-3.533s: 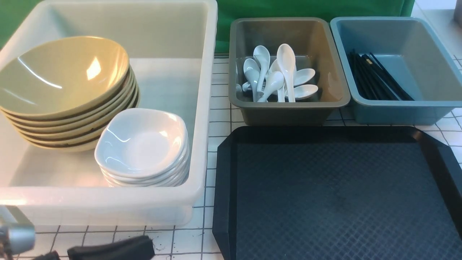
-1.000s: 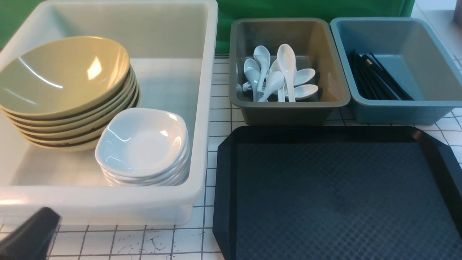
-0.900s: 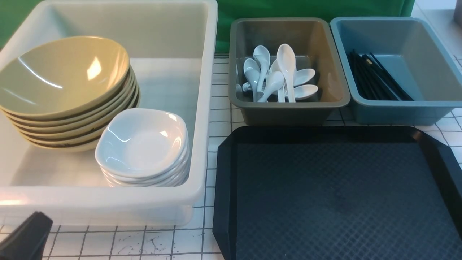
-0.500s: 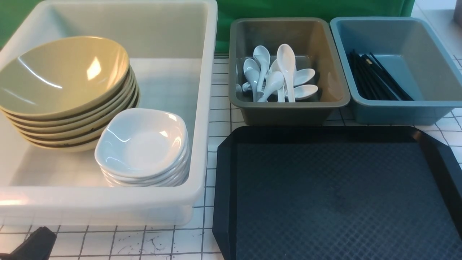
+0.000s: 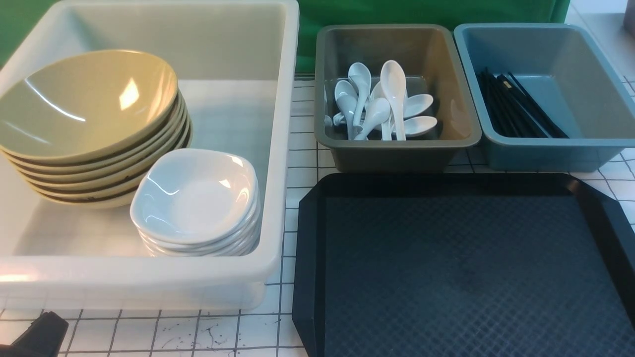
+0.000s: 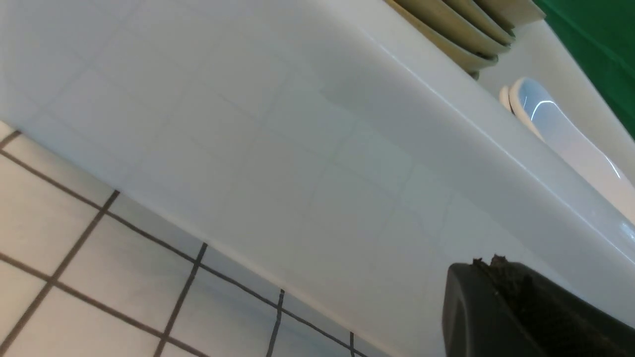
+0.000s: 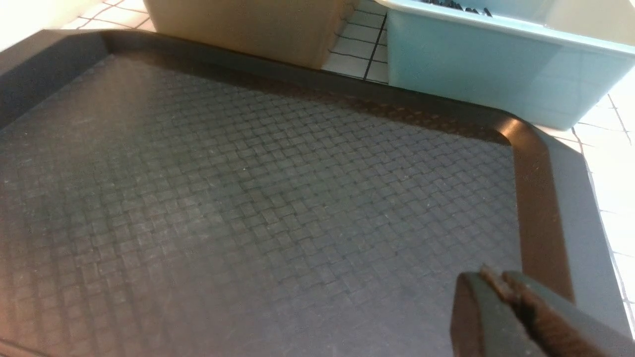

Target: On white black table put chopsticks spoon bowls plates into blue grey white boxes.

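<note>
Everything was in its bin at this moment. The large glossy mustard-olive bowls [image 5: 89, 124] sat stacked at the far left of the big white plastic tub [image 5: 278, 148], and the small glossy white rounded-square plates [image 5: 196, 203] were stacked just beside them, nearer the tub's front wall. The white Chinese soup spoons [image 5: 384, 106] lay heaped in the dark grey rectangular bin [image 5: 397, 153], and the thin black chopsticks [image 5: 516, 106] lay bundled along the left side of the dusty-blue rectangular bin [image 5: 545, 153]. The black textured serving tray [image 5: 446, 267] in front of those two bins carried nothing, and no loose tableware showed on the white gridded desk [image 5: 198, 332].

The left tool [image 6: 501, 267] was closed and empty, low over the desk just outside the tub's front wall; only a dark corner of it reached the front view. The right tool [image 7: 498, 282] was closed too, holding nothing, raised well above the table and out of the front view.

My read: the sorting step was finished, or as good as finished, with both arms parked by the near edge. If anything, the next move called for no grasp at all, just a check that nothing sat out of frame, and clear, idle arms.
</note>
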`<state>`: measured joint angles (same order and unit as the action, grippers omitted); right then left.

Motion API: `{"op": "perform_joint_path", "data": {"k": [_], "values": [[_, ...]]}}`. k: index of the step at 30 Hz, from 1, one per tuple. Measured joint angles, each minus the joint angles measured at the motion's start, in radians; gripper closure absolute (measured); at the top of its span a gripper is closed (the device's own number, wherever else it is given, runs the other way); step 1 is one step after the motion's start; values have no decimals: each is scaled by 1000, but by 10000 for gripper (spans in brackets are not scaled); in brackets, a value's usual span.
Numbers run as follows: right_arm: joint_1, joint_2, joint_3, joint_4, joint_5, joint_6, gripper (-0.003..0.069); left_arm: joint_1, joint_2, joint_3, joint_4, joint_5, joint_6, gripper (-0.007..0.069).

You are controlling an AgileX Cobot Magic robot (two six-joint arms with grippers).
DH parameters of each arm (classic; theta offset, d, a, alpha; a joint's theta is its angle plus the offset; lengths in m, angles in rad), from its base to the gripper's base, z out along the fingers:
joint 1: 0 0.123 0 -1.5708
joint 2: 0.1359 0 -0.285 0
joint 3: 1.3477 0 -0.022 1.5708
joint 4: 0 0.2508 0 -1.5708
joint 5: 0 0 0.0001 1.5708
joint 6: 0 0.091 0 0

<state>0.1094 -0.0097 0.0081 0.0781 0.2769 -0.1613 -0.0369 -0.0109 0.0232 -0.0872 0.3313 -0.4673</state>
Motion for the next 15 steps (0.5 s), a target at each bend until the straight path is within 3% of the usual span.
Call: {"op": "perform_joint_path", "data": {"k": [15], "values": [[0, 0, 0, 0, 0, 0, 589, 0, 0, 0, 1, 2, 0, 625]]}}
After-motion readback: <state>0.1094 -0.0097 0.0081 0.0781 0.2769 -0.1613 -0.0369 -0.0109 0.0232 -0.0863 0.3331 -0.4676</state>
